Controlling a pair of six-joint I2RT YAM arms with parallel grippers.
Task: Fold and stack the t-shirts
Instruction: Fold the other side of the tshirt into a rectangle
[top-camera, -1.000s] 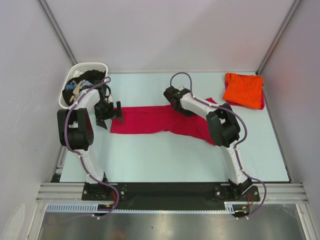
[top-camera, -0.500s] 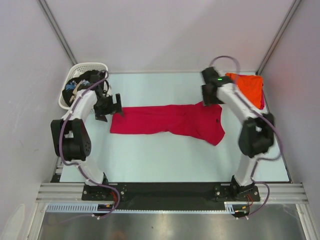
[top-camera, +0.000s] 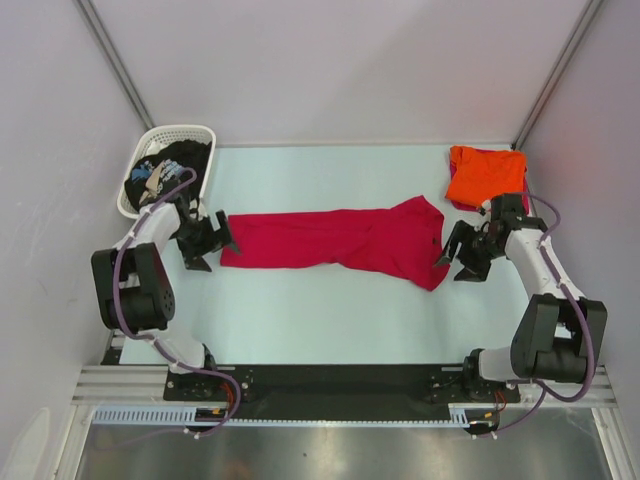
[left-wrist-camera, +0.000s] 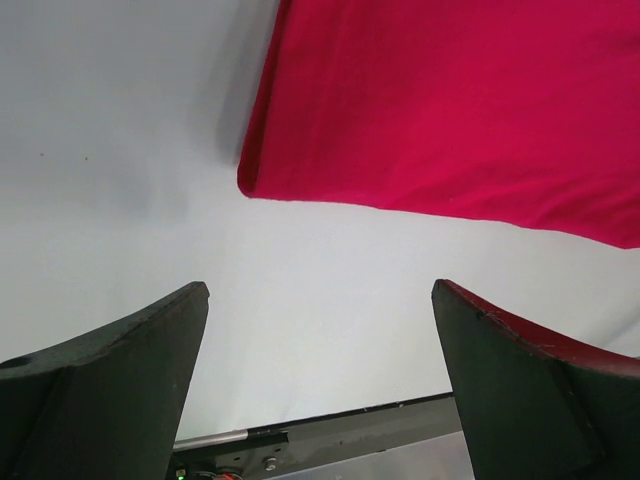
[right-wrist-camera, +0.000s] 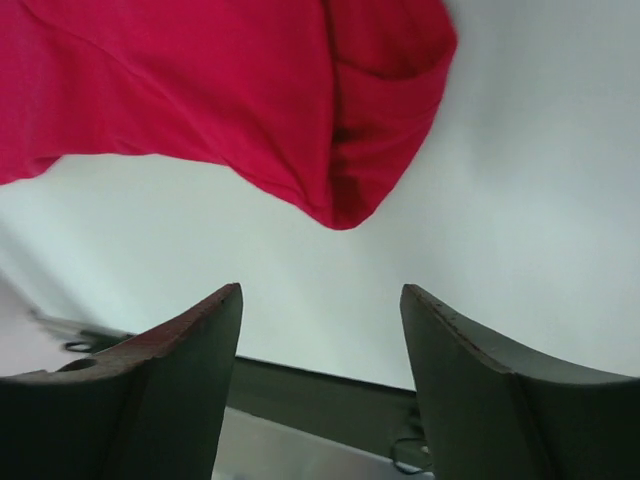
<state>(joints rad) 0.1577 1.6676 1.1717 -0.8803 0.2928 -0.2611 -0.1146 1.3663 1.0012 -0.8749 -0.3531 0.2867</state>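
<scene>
- The right gripper (top-camera: 456, 258) is now brought up from over the red t-shirt (top-camera: 330, 240) to just off its right end.
- The left gripper (top-camera: 211, 247) is kept at the left end.
- Both are held wide open, with nothing gripped.
- The shirt is laid as a strip mid-table; an end pickup is judged next.

Table (top-camera: 330, 320) open near side of red tee (top-camera: 330, 240), basket (top-camera: 180, 131) far-L, orange tee (top-camera: 485, 172) far-R

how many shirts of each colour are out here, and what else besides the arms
red t-shirt: 1, spread out in the middle
orange t-shirt: 1, folded, far right corner
black printed t-shirt: 1, bunched in the white basket
white basket: 1
total: 4 things, 3 of them shirts
A red edge shows under the orange one; I cannot tell if it is another shirt.
</scene>
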